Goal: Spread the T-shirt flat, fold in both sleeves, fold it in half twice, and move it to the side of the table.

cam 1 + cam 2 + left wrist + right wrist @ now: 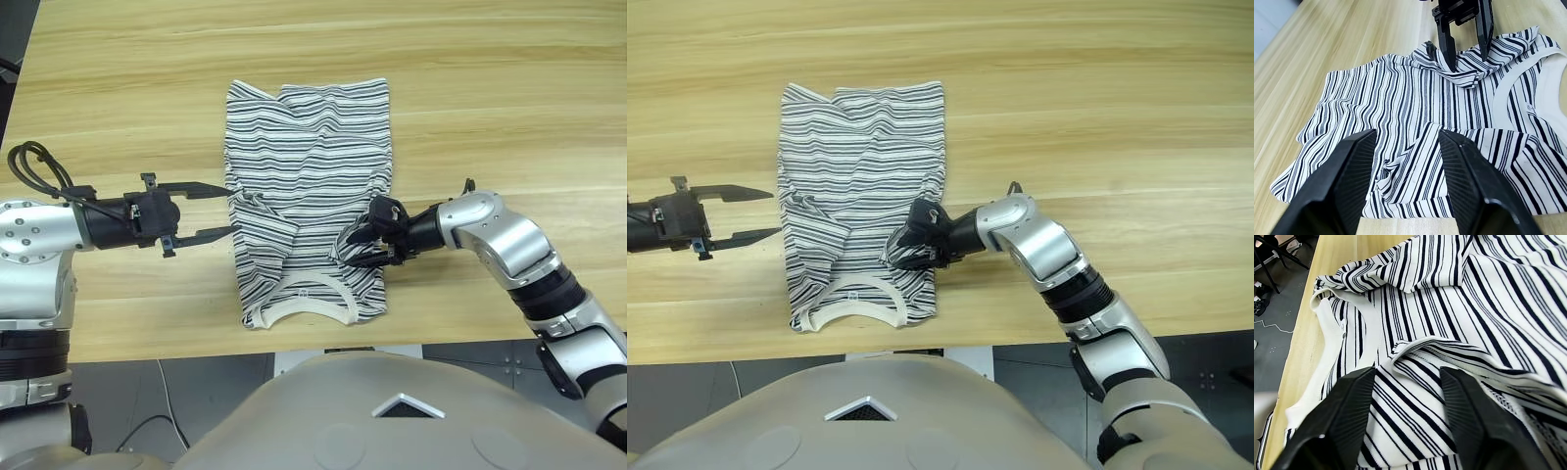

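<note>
T-shirt [309, 162] rumpled on table [490, 88].
I see left pincer [226, 209] spread at its edge, right pincer [355, 245] spread astride a fold.

Nothing legible appears anywhere: no words, numbers or signs. The only printed item is a small label [1529, 108] sewn inside the white neckband [304, 305] of the striped T-shirt [309, 176], at the back of the neck opening. It bears a few dark marks, too small to make out.
</note>
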Robot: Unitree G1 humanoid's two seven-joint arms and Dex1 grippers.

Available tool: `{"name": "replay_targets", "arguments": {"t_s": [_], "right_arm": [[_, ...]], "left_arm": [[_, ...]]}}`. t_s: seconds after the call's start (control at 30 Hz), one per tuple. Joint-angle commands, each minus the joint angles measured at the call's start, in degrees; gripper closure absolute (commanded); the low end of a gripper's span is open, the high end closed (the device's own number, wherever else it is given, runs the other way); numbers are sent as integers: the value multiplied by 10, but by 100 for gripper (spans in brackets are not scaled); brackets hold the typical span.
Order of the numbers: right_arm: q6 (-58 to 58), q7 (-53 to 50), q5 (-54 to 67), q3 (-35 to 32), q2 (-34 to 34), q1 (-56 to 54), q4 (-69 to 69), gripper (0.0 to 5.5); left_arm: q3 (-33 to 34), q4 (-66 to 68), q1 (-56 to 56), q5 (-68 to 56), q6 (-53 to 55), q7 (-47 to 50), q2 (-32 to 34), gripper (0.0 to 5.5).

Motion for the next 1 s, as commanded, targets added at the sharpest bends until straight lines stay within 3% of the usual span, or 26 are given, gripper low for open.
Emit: {"name": "replay_targets", "arguments": {"t_s": [0.03,0.13,0.3,0.43,0.57,0.7,0.83,1.0], "right_arm": [[2,4,14,-34,-25,10,-31,236],[-3,22,34,-72,-61,31,-57,175],[-94,171,112,-168,-184,136,-115,170],[-207,199,97,-243,-239,242,-103,170],[-414,158,-20,-225,-215,320,-103,170],[-710,52,-223,-192,-186,296,-11,170],[-830,-14,-270,-183,-163,273,25,170],[-930,-87,-339,-152,-138,254,63,170]], "left_arm": [[-5,2,-8,4,4,-2,2,312],[-1,-5,8,4,4,5,-1,312],[26,-49,89,-31,38,0,4,312],[37,-33,177,135,-134,39,15,312],[45,4,242,204,-290,65,14,312],[69,91,230,365,-465,144,31,312],[83,124,197,482,-570,215,37,312],[56,124,189,557,-596,301,10,312]]}}
